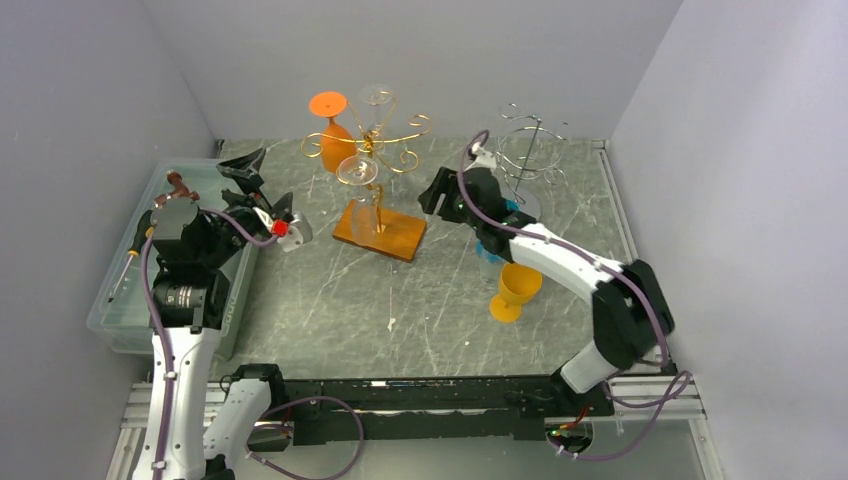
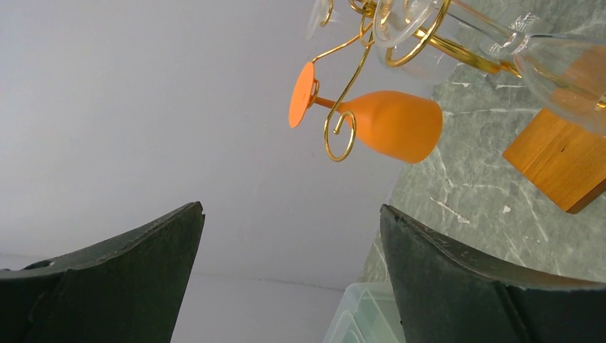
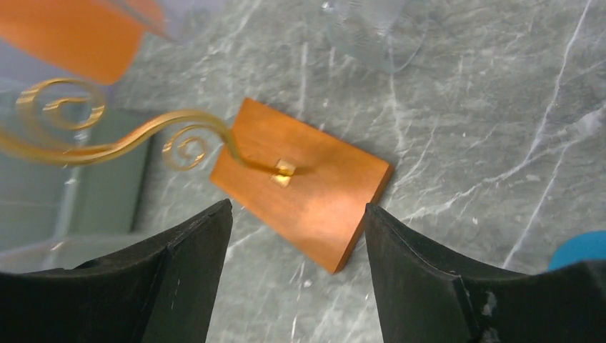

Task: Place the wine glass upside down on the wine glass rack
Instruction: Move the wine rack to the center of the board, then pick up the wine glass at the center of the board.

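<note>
The gold wire wine glass rack point(image 1: 378, 140) stands on a wooden base point(image 1: 380, 232) in the middle of the table. An orange wine glass point(image 1: 333, 130) hangs upside down on it, next to two clear glasses point(image 1: 357, 170). Another orange wine glass point(image 1: 515, 290) stands upright on the table beside the right arm. My right gripper point(image 1: 437, 195) hovers just right of the rack, open and holding nothing point(image 3: 297, 207), above the wooden base point(image 3: 307, 182). Over the bin at the left, my left gripper point(image 1: 265, 185) is wide open and holds nothing point(image 2: 289, 211), facing the hung orange glass point(image 2: 393, 125).
A clear plastic bin point(image 1: 130, 300) with tools sits at the left table edge. A silver wire rack point(image 1: 525, 140) stands at the back right. Something blue point(image 1: 510, 215) lies under the right arm. Walls close in on three sides.
</note>
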Available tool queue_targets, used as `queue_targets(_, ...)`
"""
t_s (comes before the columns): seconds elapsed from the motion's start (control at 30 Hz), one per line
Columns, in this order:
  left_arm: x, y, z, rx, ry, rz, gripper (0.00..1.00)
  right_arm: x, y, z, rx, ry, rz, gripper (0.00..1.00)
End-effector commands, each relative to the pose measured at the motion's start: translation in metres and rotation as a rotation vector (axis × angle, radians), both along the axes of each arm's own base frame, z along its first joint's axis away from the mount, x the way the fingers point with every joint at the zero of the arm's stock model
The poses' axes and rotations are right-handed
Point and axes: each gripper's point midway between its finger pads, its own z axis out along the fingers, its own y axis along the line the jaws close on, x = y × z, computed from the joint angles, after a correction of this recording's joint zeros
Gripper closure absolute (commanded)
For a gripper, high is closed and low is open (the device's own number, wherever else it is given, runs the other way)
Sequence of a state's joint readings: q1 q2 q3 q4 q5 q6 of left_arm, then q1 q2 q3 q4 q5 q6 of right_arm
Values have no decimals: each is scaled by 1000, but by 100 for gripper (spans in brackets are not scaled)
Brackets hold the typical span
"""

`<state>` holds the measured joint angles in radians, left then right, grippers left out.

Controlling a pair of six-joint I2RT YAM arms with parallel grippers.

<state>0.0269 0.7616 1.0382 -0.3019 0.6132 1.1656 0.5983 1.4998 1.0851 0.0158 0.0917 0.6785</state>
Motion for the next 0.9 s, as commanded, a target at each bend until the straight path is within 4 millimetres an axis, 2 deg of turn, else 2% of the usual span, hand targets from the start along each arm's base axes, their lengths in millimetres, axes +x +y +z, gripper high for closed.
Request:
queue_targets(0.0, -7, -5, 3, -5, -2, -30, 1, 41, 13, -17, 17, -85, -130, 31)
queue_targets(0.1, -9, -5, 0, -2, 5, -34, 1, 65, 24, -51, 3, -109, -164, 31)
queue_targets(0.3, -12, -5, -7, 27, 31, -30, 1, 110, 36, -84, -9, -242, -187, 32)
queue_targets(0.47, -20, -6, -9, 64, 60, -33, 1, 141, 37, -95, 51, -312, -160, 33)
queue_targets(0.67, -20, -7, -16, 82, 69, -44, 1, 164, 34, -99, 48, -354, -143, 35)
queue_targets(0.87, -18, -9, -27, 96, 88, -56, 1, 174, 40, -111, 85, -342, -100, 38)
